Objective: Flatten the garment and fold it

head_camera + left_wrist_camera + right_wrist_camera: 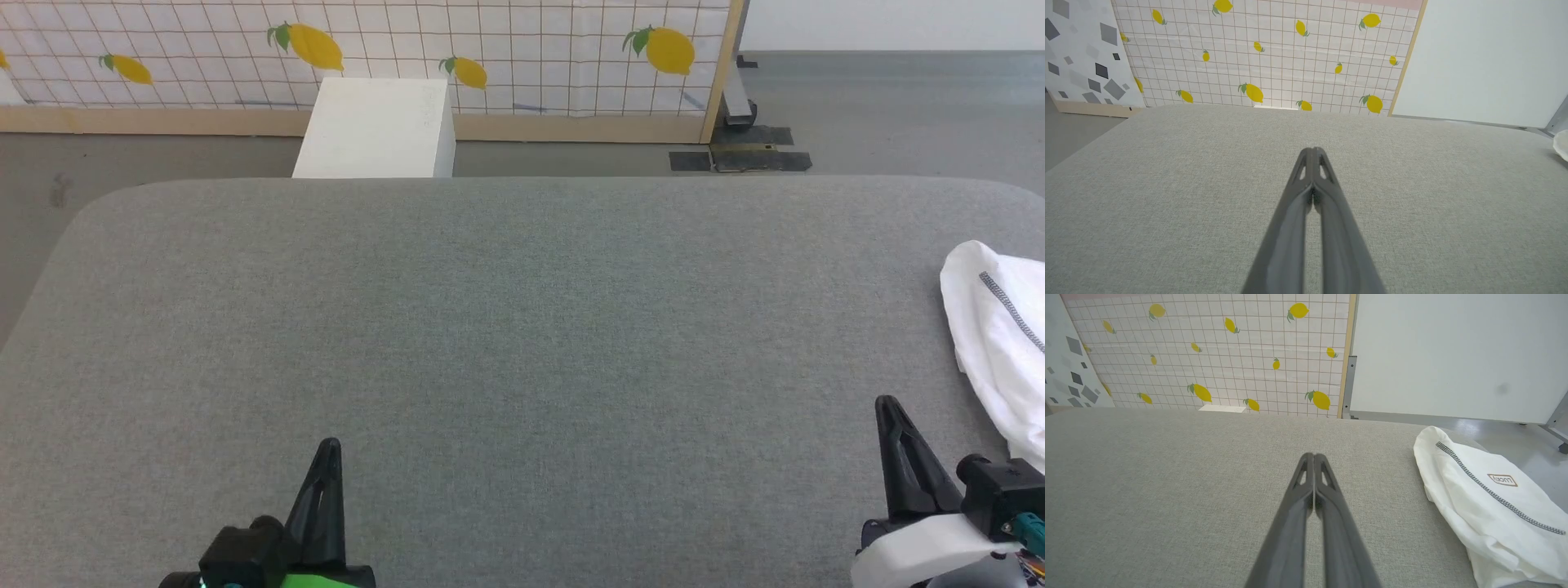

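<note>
The right gripper (890,408) is clenched shut on nothing, its two dark fingers pressed together and hovering low over the grey padded table (522,327). The garment (1486,498) lies just to its right, apart from the fingers, and bunched into a white heap at the table's right edge. The heap's long axis runs near to far, roughly parallel to the fingers, and the zigzag stitching (1494,494) and small printed tag (1502,480) face up. Its outer side seems to reach or spill past the edge, though I cannot tell how far.

The left gripper (329,449) is also closed and empty, and it sits well apart from the garment across the table. The right arm is clearly nearer, so I judge the first reach to be a short sideways one, after its jaws open.

Bare cloth-covered surface spreads to the left and ahead, leaving ample room for dragging the shirt inward and spreading it. A white box (375,122) stands beyond the far edge.
</note>
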Robot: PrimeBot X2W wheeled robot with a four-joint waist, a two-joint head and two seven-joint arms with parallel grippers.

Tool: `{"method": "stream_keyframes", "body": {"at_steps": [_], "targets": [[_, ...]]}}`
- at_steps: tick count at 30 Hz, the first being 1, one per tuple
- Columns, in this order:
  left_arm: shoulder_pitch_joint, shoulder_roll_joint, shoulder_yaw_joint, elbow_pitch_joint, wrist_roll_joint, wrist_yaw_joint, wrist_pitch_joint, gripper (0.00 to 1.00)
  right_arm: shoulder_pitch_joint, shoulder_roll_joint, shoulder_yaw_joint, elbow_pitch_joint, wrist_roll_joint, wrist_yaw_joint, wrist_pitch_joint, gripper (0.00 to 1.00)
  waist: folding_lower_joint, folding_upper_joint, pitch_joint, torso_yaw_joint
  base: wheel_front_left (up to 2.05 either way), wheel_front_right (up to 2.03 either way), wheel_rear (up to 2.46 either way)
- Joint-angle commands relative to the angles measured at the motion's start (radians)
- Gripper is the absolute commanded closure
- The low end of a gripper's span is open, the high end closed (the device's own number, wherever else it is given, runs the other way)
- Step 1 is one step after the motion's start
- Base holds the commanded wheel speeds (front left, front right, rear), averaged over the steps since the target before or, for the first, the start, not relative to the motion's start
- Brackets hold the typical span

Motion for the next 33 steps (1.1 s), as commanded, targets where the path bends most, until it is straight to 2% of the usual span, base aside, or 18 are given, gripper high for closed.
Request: {"method": "stream_keyframes", "body": {"at_steps": [1, 33], "targets": [[-0.013, -0.006, 0.009, 0.005, 0.01, -0.007, 0.006, 1.0, -0.009, 0.0, 0.006, 0.003, -0.002, 0.0, 0.004, 1.0, 0.0001, 0.0, 0.0, 0.0, 0.0, 0.0, 0.0], [-0.06, -0.043, 0.069, 0.03, 0.085, -0.042, 0.068, 1.0, -0.042, 0.001, 0.038, 0.018, -0.011, -0.001, 0.022, 1.0, 0.0001, 0.0, -0.008, -0.008, 0.0, 0.0, 0.0]]}}
